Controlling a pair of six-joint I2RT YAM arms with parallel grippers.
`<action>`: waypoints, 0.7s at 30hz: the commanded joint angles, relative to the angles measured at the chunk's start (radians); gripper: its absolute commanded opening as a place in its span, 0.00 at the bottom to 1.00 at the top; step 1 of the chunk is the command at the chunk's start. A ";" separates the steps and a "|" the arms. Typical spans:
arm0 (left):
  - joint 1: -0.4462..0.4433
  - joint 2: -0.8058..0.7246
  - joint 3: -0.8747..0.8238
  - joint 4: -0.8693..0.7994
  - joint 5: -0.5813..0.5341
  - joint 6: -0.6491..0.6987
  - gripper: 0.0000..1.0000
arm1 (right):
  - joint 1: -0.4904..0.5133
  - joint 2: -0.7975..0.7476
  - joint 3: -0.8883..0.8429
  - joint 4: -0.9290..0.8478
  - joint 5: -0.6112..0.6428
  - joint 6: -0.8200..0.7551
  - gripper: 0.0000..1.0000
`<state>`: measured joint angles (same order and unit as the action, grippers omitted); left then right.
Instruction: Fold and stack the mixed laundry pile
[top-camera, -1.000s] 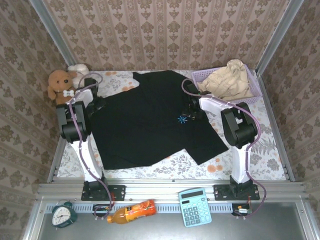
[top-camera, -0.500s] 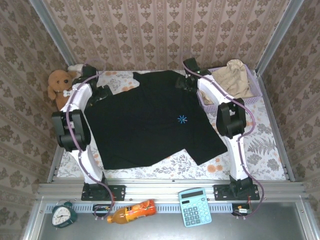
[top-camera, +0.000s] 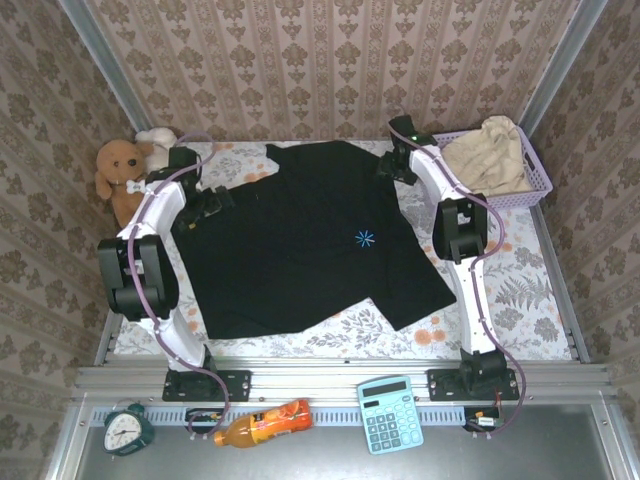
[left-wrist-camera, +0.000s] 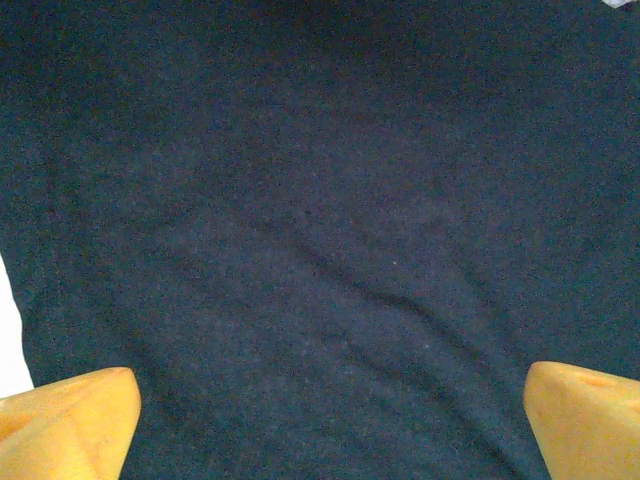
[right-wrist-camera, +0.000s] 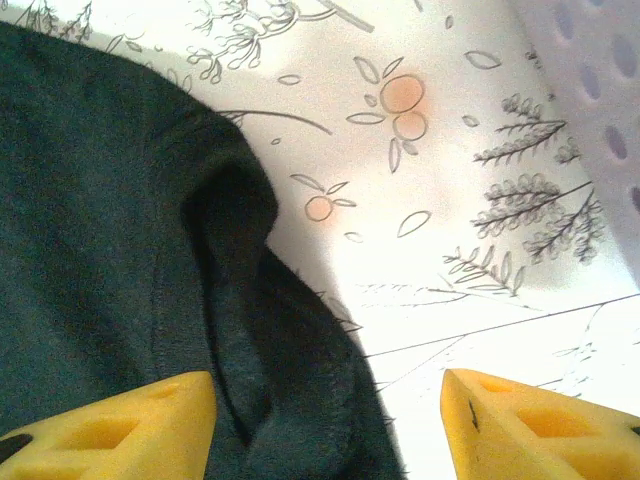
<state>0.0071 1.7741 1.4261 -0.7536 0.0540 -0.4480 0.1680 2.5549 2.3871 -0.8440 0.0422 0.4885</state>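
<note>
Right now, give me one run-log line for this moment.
black garment: spread on table, not folded | left gripper: open above it | right gripper: open at its edge | beige garment: bunched in basket

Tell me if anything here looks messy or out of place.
The black shirt lies askew on the table, its edge bunched into a fold near the right gripper. The beige garment sits crumpled in the lavender basket.

Stretched way out toward the back: left claw (top-camera: 213, 202) opened wide at the black shirt's (top-camera: 300, 240) left edge, right claw (top-camera: 386, 168) up at its far corner, lavender basket (top-camera: 543, 180) shoved right.
</note>
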 joint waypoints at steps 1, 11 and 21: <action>0.015 0.057 0.012 0.016 0.013 -0.016 1.00 | 0.070 -0.103 -0.040 -0.020 -0.122 -0.045 0.60; 0.021 0.223 0.050 0.091 0.039 -0.073 0.97 | 0.178 -0.132 -0.237 0.086 -0.143 0.036 0.44; 0.036 0.427 0.234 0.063 0.022 -0.052 0.93 | 0.057 0.007 -0.121 0.056 -0.003 0.163 0.35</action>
<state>0.0319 2.1143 1.5723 -0.6888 0.0647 -0.5083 0.2634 2.5267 2.2250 -0.7761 -0.0315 0.5919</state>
